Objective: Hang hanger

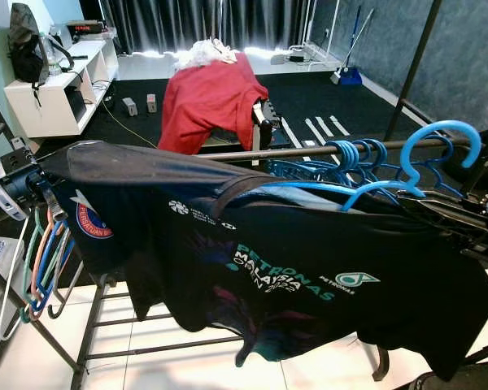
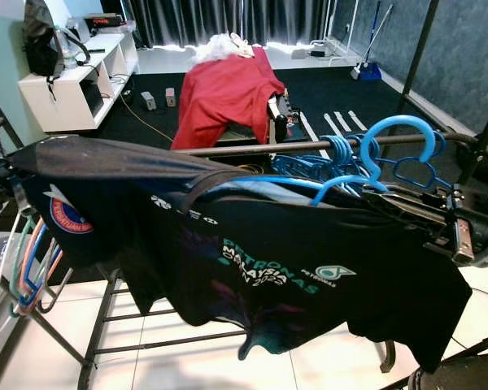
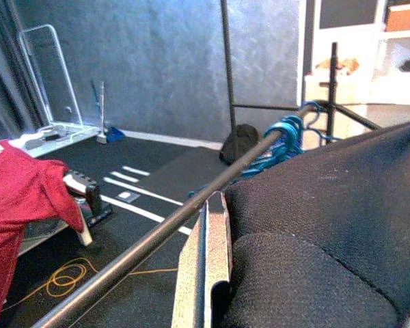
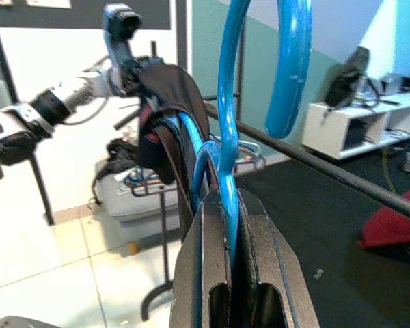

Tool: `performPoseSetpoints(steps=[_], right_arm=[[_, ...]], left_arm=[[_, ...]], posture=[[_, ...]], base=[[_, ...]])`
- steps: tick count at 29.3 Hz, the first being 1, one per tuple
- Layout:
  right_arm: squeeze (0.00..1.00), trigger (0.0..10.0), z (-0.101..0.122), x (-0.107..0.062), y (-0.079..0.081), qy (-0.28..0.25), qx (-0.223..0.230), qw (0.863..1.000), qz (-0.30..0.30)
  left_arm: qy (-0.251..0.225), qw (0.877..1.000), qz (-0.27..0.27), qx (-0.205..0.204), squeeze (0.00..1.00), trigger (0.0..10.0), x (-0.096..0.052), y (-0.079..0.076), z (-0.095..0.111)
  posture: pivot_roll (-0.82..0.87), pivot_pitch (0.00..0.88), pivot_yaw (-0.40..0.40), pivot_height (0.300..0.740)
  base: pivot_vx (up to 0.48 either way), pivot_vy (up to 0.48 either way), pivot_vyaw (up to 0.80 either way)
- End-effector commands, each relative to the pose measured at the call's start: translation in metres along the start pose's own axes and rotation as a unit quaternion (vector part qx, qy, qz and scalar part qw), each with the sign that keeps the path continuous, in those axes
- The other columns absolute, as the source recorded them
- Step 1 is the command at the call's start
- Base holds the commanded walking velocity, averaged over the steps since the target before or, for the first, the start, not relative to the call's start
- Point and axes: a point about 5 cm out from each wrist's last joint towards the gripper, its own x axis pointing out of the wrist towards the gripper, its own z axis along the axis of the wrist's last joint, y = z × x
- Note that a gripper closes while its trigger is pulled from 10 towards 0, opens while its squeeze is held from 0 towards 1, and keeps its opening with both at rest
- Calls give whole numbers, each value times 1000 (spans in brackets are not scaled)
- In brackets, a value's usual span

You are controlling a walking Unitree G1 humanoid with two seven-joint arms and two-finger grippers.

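A black T-shirt (image 1: 293,268) with a Petronas print hangs spread on a blue hanger (image 1: 374,188), in front of the dark rail (image 1: 301,152) of a clothes rack. My right gripper (image 2: 407,207) is shut on the hanger's neck (image 4: 227,205) at the right. The hanger's hook (image 1: 443,130) rises just above the rail; contact with it is not visible. My left gripper (image 1: 20,183) at the left is shut on the shirt's shoulder, and one of its fingers (image 3: 208,260) presses against the black cloth (image 3: 328,225).
Several blue hangers (image 1: 342,158) crowd the rail beside the hook. Coloured hangers (image 1: 41,260) dangle at the rack's left end. Behind stand a bench draped in red cloth (image 1: 211,97), a white shelf (image 1: 57,89) and a dark upright post (image 1: 415,57).
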Motion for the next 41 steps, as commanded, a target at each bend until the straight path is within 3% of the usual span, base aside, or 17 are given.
performPoseSetpoints(steps=[1,3,4,6,7,11,15,24,26,27,30,31,32,34,37,39,41], right_arm=[[0,0,0,8,7,2,4,999,34],[0,0,0,8,7,2,4,999,34],[0,0,1,15,11,-7,7,998,59],[0,0,1,15,11,-7,7,998,59],[0,0,7,20,15,-25,3,996,81],[0,0,21,24,20,-55,-13,993,107],[0,0,20,27,23,-35,-17,992,116],[0,0,28,22,16,-42,-41,995,77],[0,0,36,24,7,-78,-74,994,28],[0,0,39,29,0,-110,-84,990,-3],[0,0,39,29,0,-110,-84,990,-3],[0,0,39,39,-9,-159,-80,983,-46],[0,0,39,39,-9,-159,-80,983,-46],[0,0,17,73,-24,-253,1,959,-125],[0,0,17,73,-24,-253,1,959,-125],[0,0,-20,109,-20,-275,97,946,-140],[0,0,-31,122,-17,-287,137,937,-143]], left_arm=[[-4,1000,28,-8,0,2275,4,3,-6],[-4,1000,28,-8,0,2275,4,3,-6],[12,999,49,-17,0,3922,14,3,-18],[12,999,49,-17,0,3922,14,3,-18],[36,995,83,-34,0,9647,22,4,-31],[98,983,144,-63,0,10000,32,5,-59],[124,967,204,-83,0,10000,32,10,-73],[154,954,243,-87,0,10000,27,17,-78],[148,969,169,-101,0,10000,36,-3,-79],[136,980,91,-116,0,10000,46,-27,-79],[136,980,91,-116,0,10000,46,-27,-79],[113,983,-7,-144,0,10000,58,-63,-80],[113,983,-7,-144,0,10000,58,-63,-80],[38,960,-164,-225,0,10000,84,-142,-74],[38,960,-164,-225,0,10000,84,-142,-74],[-23,938,-202,-280,0,10000,101,-174,-63],[-34,931,-214,-293,0,10000,105,-181,-61]], posture=[[-86,24,25,740],[-86,24,25,740],[-88,30,21,740],[-88,30,21,740],[-88,32,24,740],[-88,32,24,740],[-85,33,21,740],[-85,33,21,740],[-85,29,25,740],[-85,29,25,740],[-85,29,25,740],[-86,23,27,740],[-86,23,27,740],[-86,23,27,740],[-86,23,27,740],[-88,14,24,740],[-88,14,24,740]], base=[[0,0,0],[0,0,0],[0,0,0],[0,0,0],[0,0,0],[0,0,0],[0,0,0],[0,0,0],[0,0,0],[0,0,0],[0,0,0],[0,0,0],[0,0,0],[0,0,0],[0,0,0],[0,0,0],[0,0,0]])
